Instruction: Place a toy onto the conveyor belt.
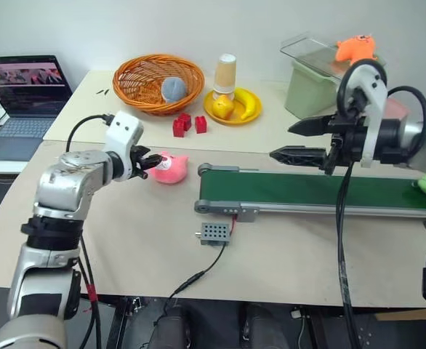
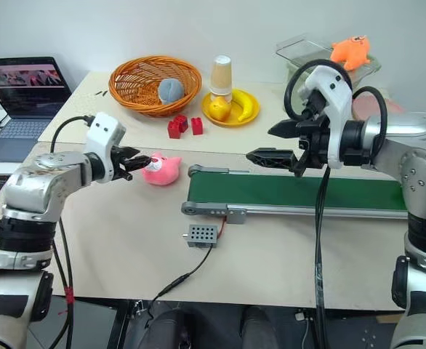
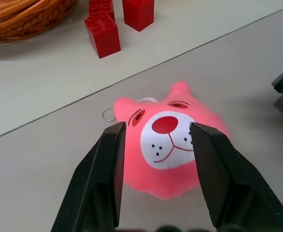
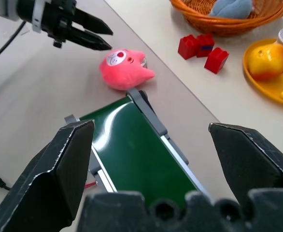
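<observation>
The left gripper, jaws part open just short of the pink toy lying just beside the conveyor belt, seems lined up to pinch it (right gripper hovers wide open).

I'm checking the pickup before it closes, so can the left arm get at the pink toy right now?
Probably yes. The left gripper is part open, its fingers point at the pink toy lying on the table, and nothing sits between them. The red blocks lie well beyond.
</observation>
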You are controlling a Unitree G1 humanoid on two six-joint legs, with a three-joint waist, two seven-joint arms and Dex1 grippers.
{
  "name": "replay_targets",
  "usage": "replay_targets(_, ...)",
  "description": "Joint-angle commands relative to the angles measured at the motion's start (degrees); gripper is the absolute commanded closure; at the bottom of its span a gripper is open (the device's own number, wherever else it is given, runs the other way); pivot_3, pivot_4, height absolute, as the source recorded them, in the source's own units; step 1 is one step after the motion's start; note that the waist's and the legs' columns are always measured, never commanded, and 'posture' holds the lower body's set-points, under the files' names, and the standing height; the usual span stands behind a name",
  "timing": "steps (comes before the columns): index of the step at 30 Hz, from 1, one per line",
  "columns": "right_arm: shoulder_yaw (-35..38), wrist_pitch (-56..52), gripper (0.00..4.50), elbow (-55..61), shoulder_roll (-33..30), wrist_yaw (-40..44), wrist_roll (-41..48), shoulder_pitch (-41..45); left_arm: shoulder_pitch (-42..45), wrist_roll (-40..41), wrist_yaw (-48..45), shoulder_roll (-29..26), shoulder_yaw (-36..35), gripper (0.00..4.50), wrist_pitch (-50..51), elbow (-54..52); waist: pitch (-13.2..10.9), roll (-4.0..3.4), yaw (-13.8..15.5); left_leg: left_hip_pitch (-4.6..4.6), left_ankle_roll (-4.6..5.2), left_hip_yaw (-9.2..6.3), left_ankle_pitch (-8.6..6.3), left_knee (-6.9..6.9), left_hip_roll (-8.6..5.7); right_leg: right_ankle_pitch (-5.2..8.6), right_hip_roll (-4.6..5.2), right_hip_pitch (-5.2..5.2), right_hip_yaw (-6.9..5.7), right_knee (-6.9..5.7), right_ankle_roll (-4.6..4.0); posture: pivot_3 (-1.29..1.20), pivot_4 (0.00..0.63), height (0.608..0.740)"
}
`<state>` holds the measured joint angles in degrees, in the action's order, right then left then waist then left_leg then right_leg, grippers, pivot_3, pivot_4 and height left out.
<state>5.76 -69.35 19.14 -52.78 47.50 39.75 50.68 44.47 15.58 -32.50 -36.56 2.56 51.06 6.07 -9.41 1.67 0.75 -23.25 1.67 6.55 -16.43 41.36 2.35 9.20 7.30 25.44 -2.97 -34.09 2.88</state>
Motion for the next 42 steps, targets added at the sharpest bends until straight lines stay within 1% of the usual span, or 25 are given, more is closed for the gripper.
replay_targets(1, 4.78, -1.56, 0.05, 2.71, -1.73, -1.66, 1.98, 0.64, 3.11, -1.90, -0.02, 2.07, 0.78, 2.30, -2.72, 6.44, 0.00, 0.00, -0.04, 0.01, 0.00, 0.01, 0.00, 0.00, 0.00, 0.00, 0.00, 0.00, 0.00, 0.00, 0.00, 0.00, 0.150, 0.739)
replay_targets(5, 7.09, -3.09, 0.05, 4.79, -2.51, -3.40, 3.37, -0.81, 5.41, -2.44, -0.26, 5.41, 0.59, 2.30, -4.09, 14.96, 0.00, 0.00, -0.05, 0.01, 0.01, 0.00, 0.00, 0.00, 0.01, 0.00, 0.00, -0.01, -0.01, -0.01, 0.00, 0.00, 0.150, 0.739)
replay_targets(12, 9.33, -4.84, 0.05, 6.69, -3.00, -6.42, 5.60, -1.87, 6.82, -4.16, -1.09, 8.33, 1.31, 2.30, -6.89, 22.33, 0.01, -0.01, 0.04, 0.12, 0.04, -0.02, -0.02, 0.02, 0.01, 0.00, 0.01, -0.15, -0.02, 0.00, 0.00, 0.00, 0.150, 0.739)
replay_targets(17, 9.18, -4.63, 0.05, 6.62, -3.05, -7.73, 6.41, -1.64, 6.64, -3.31, -2.87, 9.14, 0.73, 2.30, -4.48, 22.89, 0.03, -0.02, 0.06, 0.15, 0.31, -0.04, -0.18, 0.05, 0.01, 0.00, 0.03, -0.20, -0.02, -0.01, 0.01, 0.00, 0.150, 0.739)
replay_targets(20, 9.06, -4.09, 0.05, 6.35, -3.14, -8.15, 6.58, -1.50, 5.25, -2.65, -5.32, 8.81, 1.55, 2.30, -0.80, 21.00, 0.04, -0.03, 0.07, 0.14, 0.29, -0.04, -0.17, 0.08, 0.01, 0.00, 0.03, -0.20, -0.02, 0.00, 0.01, 0.00, 0.150, 0.739)
replay_targets(23, 9.26, -4.09, 0.05, 6.58, -3.23, -8.51, 7.09, -1.67, 3.19, -1.76, -9.30, 7.68, 3.67, 2.30, 2.61, 16.92, 0.05, -0.06, 0.07, 0.13, 0.28, -0.04, -0.16, 0.09, 0.00, 0.00, 0.04, -0.21, -0.02, 0.00, 0.01, 0.00, 0.150, 0.739)
replay_targets(29, 9.11, -3.73, 0.05, 7.13, -3.05, -9.25, 7.43, -2.54, 4.12, -2.77, -8.09, 7.37, 2.13, 2.30, 1.51, 16.61, 0.09, -0.11, 0.14, 0.12, 0.35, -0.06, -0.21, 0.20, 0.01, 0.00, 0.05, -0.24, -0.03, -0.01, 0.01, 0.00, 0.150, 0.739)
replay_targets(31, 8.94, -3.56, 0.00, 7.09, -3.07, -9.35, 7.43, -2.53, 4.66, -3.05, -7.79, 7.26, 1.88, 1.78, 1.08, 17.09, 0.09, -0.11, 0.12, 0.11, 0.39, -0.07, -0.23, 0.23, 0.01, 0.00, 0.05, -0.25, -0.03, -0.01, 0.01, 0.00, 0.150, 0.739)
replay_targets(32, 8.84, -3.48, 0.00, 7.05, -3.05, -9.41, 7.42, -2.45, 4.81, -3.09, -7.81, 7.24, 1.78, 1.63, 1.02, 17.26, 0.09, -0.11, 0.13, 0.09, 0.40, -0.07, -0.23, 0.23, 0.01, 0.00, 0.05, -0.24, -0.03, -0.01, 0.01, 0.00, 0.150, 0.739)
replay_targets(35, 8.79, -3.35, 0.00, 6.99, -2.99, -9.50, 7.45, -2.31, 5.09, -3.28, -7.58, 7.33, 1.44, 0.55, 0.72, 17.56, 0.09, -0.11, 0.05, 0.08, 0.39, -0.07, -0.23, 0.25, 0.00, -0.01, 0.05, -0.24, -0.03, 0.00, 0.02, 0.00, 0.150, 0.739)
replay_targets(36, 8.78, -3.32, 0.00, 6.98, -2.98, -9.51, 7.45, -2.33, 5.39, -3.17, -7.46, 7.45, 1.13, 0.12, 0.45, 17.58, 0.09, -0.11, 0.00, 0.08, 0.39, -0.07, -0.23, 0.25, 0.01, -0.01, 0.05, -0.24, -0.03, 0.00, 0.02, 0.00, 0.150, 0.739)
replay_targets(37, 8.76, -3.28, 0.00, 6.96, -2.99, -9.49, 7.43, -2.36, 5.75, -2.88, -7.38, 7.60, 0.71, 0.05, 0.45, 17.45, 0.09, -0.11, -0.05, 0.08, 0.39, -0.07, -0.23, 0.25, 0.01, -0.01, 0.05, -0.24, -0.03, 0.00, 0.02, 0.00, 0.150, 0.739)
replay_targets(42, 8.60, -3.18, 0.00, 6.94, -3.01, -9.48, 7.35, -2.48, 8.54, -2.13, -6.21, 8.13, -1.11, 0.05, 1.11, 16.53, 0.08, -0.11, 0.02, 0.04, 0.40, -0.08, -0.24, 0.27, 0.01, -0.01, 0.05, -0.22, -0.04, 0.00, 0.03, 0.00, 0.150, 0.739)
